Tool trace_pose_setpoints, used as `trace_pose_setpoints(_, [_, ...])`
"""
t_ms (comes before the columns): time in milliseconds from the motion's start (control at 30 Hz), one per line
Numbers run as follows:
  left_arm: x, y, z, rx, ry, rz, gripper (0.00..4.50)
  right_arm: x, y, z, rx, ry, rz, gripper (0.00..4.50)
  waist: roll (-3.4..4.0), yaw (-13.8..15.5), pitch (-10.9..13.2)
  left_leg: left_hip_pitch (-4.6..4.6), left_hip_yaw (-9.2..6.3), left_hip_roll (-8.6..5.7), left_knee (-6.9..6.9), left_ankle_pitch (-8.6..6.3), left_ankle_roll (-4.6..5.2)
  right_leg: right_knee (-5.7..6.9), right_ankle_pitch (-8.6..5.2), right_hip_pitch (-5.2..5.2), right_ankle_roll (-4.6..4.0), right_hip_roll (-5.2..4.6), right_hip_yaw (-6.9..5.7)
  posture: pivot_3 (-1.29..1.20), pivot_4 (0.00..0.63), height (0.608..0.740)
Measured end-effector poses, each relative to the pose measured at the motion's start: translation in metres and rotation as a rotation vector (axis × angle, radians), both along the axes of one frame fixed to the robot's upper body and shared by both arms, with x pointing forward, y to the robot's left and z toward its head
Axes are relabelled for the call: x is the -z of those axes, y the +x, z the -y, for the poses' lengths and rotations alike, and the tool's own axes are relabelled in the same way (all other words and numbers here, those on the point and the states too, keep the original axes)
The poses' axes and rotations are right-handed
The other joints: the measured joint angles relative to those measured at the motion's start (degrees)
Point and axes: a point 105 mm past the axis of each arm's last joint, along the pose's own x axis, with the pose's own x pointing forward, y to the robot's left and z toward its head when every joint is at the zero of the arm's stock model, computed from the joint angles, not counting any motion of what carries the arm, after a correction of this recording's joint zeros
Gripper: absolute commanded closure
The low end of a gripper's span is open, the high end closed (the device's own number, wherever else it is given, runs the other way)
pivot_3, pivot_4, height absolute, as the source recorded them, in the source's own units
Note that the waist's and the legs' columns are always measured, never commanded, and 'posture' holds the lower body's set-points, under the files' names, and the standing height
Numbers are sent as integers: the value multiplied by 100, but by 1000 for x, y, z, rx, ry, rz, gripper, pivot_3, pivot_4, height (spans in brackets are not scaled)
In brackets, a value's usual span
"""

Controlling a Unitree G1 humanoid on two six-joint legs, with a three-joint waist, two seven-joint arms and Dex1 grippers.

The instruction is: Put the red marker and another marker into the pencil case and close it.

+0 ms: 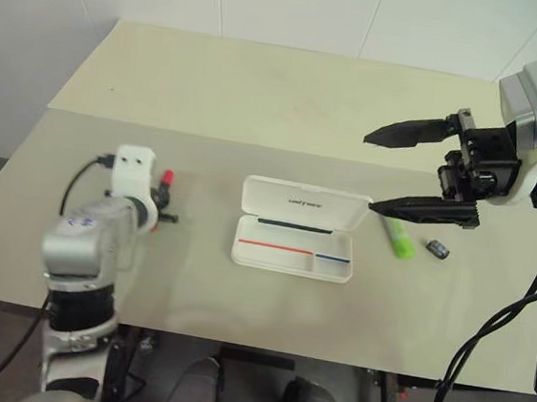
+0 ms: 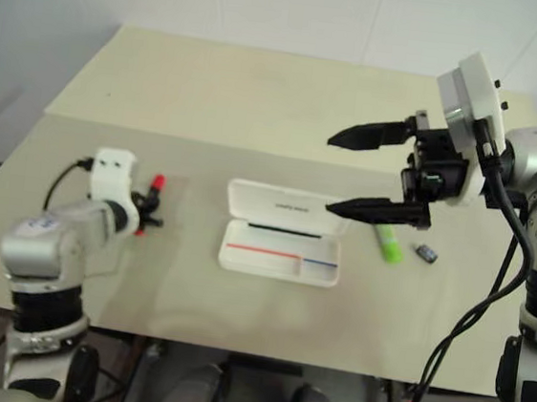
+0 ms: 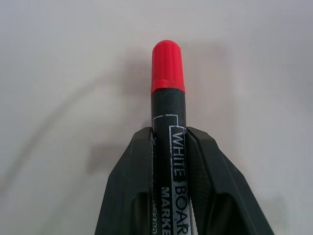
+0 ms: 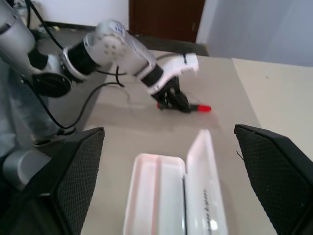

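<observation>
Red cap sticks out past our left pincer (image 3: pixel 168 147), both black fingers pressed on the barrel of the red marker (image 3: pixel 167 93), so we have it clamped. Step in hand, as we read it: carry it to the pencil case (image 1: pixel 296 228) and drop it in.

How to do it well:
- Grip sits on the barrel just behind the cap; the rest of the barrel runs between the fingers and out the other side, but we can't tell how balanced it is. Keep the squeeze firm, move slowly.
- Case lies open at table (image 1: pixel 260 95) centre, at about 3 o'clock from the left pincer and well apart. Lid stands at the 12 o'clock side, tray at 6 o'clock.
- Line the marker up with the tray's long axis before lowering; the tray is shallow, a skewed marker would sit on the rim.
- Our right pincer (image 1: pixel 375 171) hangs above the case's 3 o'clock end, spread wide, holding nothing. Lower finger overlaps the lid corner in the head view; mind a clash on approach.

How things look:
- Red marker: slim black barrel, white "WHITE BOARD MARKER" print, bright red cap.
- Pencil case: flat white plastic, rounded corners, small dark print on the lid, red and blue stripes in the tray, nothing in it yet.
- Green highlighter (image 1: pixel 398 238): short, chunky, lime, lying on the table just beside the case at 3 o'clock, with a small dark stub (image 1: pixel 437 249) near it.
</observation>
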Motion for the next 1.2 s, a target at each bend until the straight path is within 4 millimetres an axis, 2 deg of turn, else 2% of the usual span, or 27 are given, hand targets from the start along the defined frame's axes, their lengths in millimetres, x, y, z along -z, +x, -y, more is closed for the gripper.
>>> trace_pose_setpoints(100, [-63, -5, -3, 169, 81, 161, 3906, -3, 1, 3, -1, -3, 5, 0, -1, -64, 0, 0, 10, -2, -8, -4, -3, -14, 0, 0, 1, -1, 7, 0, 150, 740])
trace_pose_setpoints(167, [-83, -20, 12, 356, 139, 184, 3906, -4, -1, 3, -11, -9, 5, 0, 0, -81, 0, 6, 16, -2, -18, -5, -3, -24, 1, 0, 3, -1, 14, 0, 150, 740])
trace_pose_setpoints(233, [-82, -45, 32, 608, 211, 124, 3906, -4, -1, 3, -15, -14, 5, 0, 1, -98, 1, 9, 22, 1, -25, -5, -4, -26, 1, -4, 3, 0, 20, 0, 150, 740])
trace_pose_setpoints(333, [-60, -80, 52, 907, 278, 10, 3906, -4, -2, 4, -10, -20, 4, 0, 8, -133, 4, 19, 33, 9, -33, -5, -4, -19, 1, -9, 2, 8, 36, 0, 150, 740])
trace_pose_setpoints(400, [-52, -100, 70, 1105, 276, -10, 3906, -3, -2, 6, -2, -24, 1, 0, 11, -140, 6, 20, 36, 24, -28, -5, -5, -15, 5, -13, -5, 25, 42, 0, 150, 740])
trace_pose_setpoints(467, [-49, -111, 88, 1243, 309, 1, 3906, -3, -2, 6, 0, -26, 2, 0, 12, -97, 6, 20, 38, 35, -19, -6, -7, -15, 8, -11, -9, 33, 46, 0, 150, 740])
trace_pose_setpoints(533, [-46, -111, 105, 1317, 326, 21, 3906, -3, -3, 5, 3, -28, 6, 0, 14, -59, 5, 18, 39, 37, -12, -7, -6, -12, 8, -10, -9, 35, 46, 0, 150, 740])
trace_pose_setpoints(633, [-29, -107, 136, 1403, 328, 3, 3906, -3, -6, 4, -1, -33, 9, 0, 13, -63, 5, 10, 46, 41, 5, -19, 3, -13, 10, -11, -5, 38, 53, 0, 150, 740])
trace_pose_setpoints(733, [-5, -100, 151, 1419, 402, -52, 3906, -1, -7, 6, 11, -31, 4, 0, 13, -84, 5, 9, 58, 47, 5, -21, 5, -13, 10, -16, -5, 45, 60, 0, 150, 740])
trace_pose_setpoints(800, [1, -89, 157, 1390, 443, -51, 3906, 1, -7, 9, 26, -33, -11, 0, 14, -81, 6, 13, 59, 59, 9, -21, 5, -6, 10, -17, -6, 56, 61, 0, 150, 740])
trace_pose_setpoints(900, [-2, -63, 175, 1297, 465, 3, 3906, 0, -10, 6, 22, -39, 0, 0, 14, -71, 5, 13, 58, 63, 19, -21, 4, 1, 11, -16, -7, 59, 62, 0, 150, 740])
trace_pose_setpoints(967, [-1, -54, 182, 1255, 477, 17, 3906, 0, -12, 4, 19, -38, 7, 0, 14, -71, 5, 12, 61, 61, 19, -25, 9, -5, 11, -15, -7, 58, 69, 0, 150, 740])
trace_pose_setpoints(1200, [9, -58, 205, 1313, 561, 44, 3906, 5, -13, 4, 28, -30, -19, 0, 15, -71, 6, 14, 61, 64, 24, -26, 6, -6, 11, -12, -8, 60, 66, 0, 150, 740])
